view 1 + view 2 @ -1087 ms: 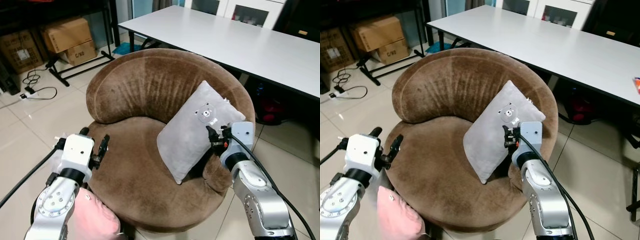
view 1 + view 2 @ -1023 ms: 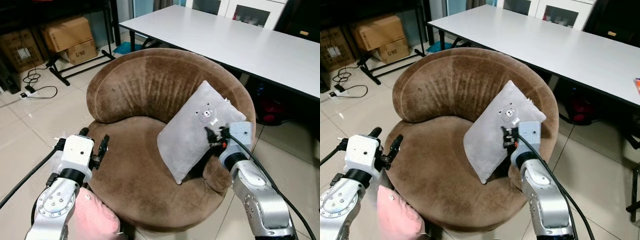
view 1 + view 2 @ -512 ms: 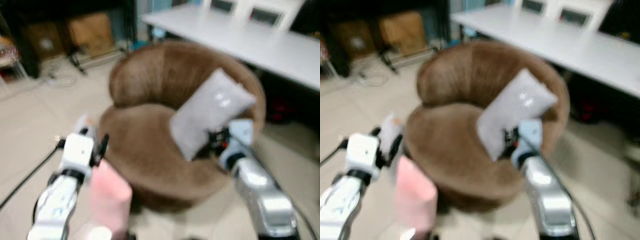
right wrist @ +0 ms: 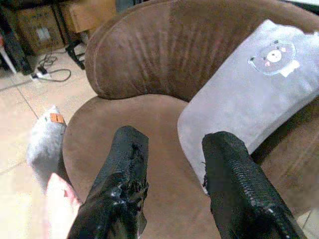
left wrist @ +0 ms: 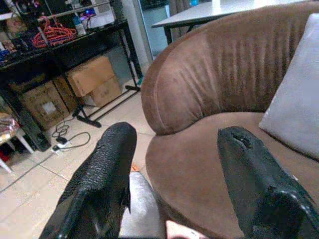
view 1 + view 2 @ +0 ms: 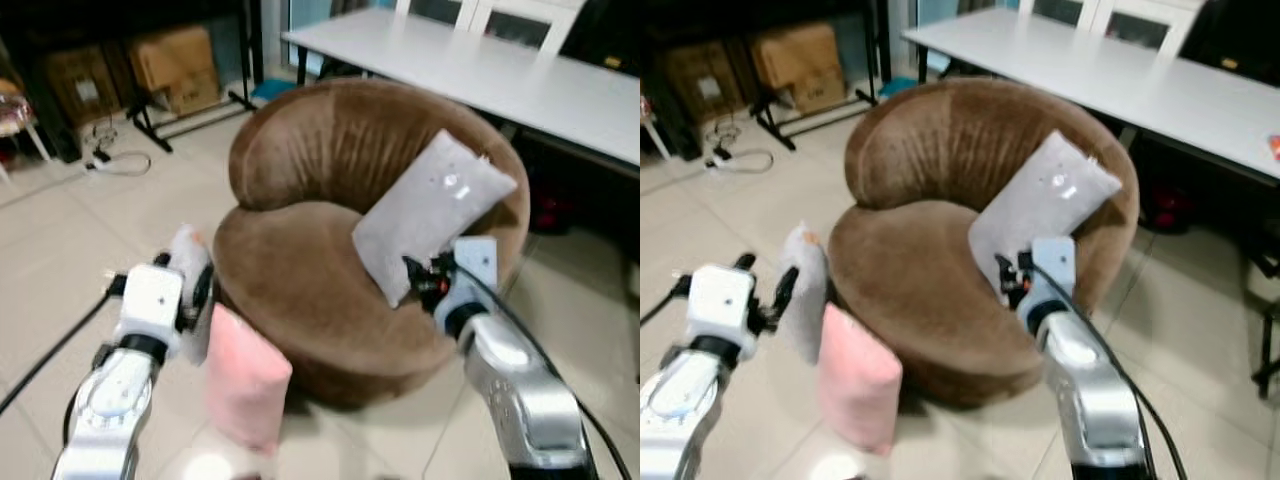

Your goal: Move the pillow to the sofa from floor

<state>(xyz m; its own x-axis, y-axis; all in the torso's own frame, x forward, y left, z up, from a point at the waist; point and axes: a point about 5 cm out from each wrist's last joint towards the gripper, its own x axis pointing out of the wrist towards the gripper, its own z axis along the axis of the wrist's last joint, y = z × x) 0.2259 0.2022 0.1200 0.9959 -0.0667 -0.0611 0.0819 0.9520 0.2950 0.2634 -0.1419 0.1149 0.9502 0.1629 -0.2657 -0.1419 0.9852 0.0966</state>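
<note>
both eye views are softly blurred. the left tool (image 6: 185, 290) covers part of the grey floor pillow (image 6: 803, 290), and the pink pillow (image 6: 857, 380) hides the sofa (image 6: 330, 300) base at 7 o'clock. the table (image 6: 1120, 75) is cut off at 2 o'clock.

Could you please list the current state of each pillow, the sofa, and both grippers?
grey pillow on the sofa: propped against the backrest, tilted
pink pillow: on the floor, leaning against the sofa front
grey pillow on the floor: upright beside the pink one
sofa: seat holds one pillow
left gripper: open, holding nothing
right gripper: open, holding nothing
</note>
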